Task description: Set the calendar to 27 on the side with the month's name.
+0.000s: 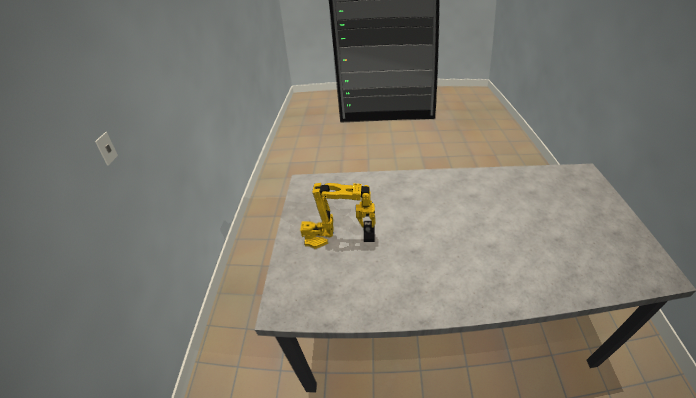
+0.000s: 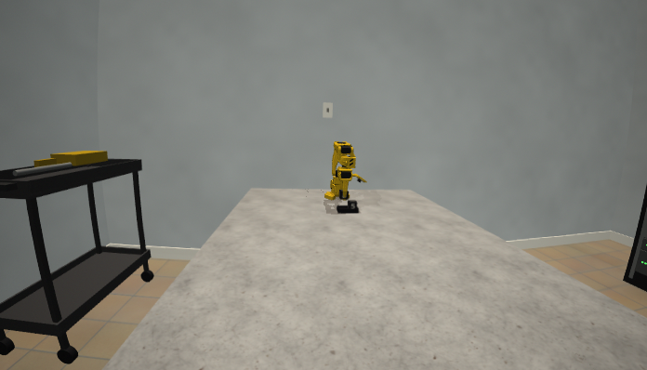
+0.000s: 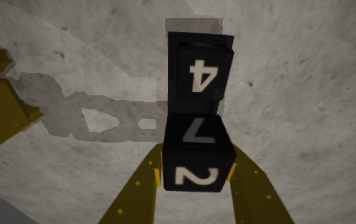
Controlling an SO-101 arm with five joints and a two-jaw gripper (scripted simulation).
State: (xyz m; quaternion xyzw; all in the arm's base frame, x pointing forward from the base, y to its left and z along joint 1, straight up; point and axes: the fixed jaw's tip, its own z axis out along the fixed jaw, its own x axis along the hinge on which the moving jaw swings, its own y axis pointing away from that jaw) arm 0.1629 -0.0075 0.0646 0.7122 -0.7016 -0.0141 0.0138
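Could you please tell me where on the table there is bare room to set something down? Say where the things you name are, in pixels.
The broad stretch of table (image 1: 487,234) (image 2: 334,289) between the tray (image 2: 342,208) (image 3: 172,107) and the edge farthest from the arm's base (image 1: 316,241) looks bare. It is crowded at the tray, where one cube (image 3: 202,75) stands and the gripper (image 3: 196,170) grips another (image 3: 197,152).
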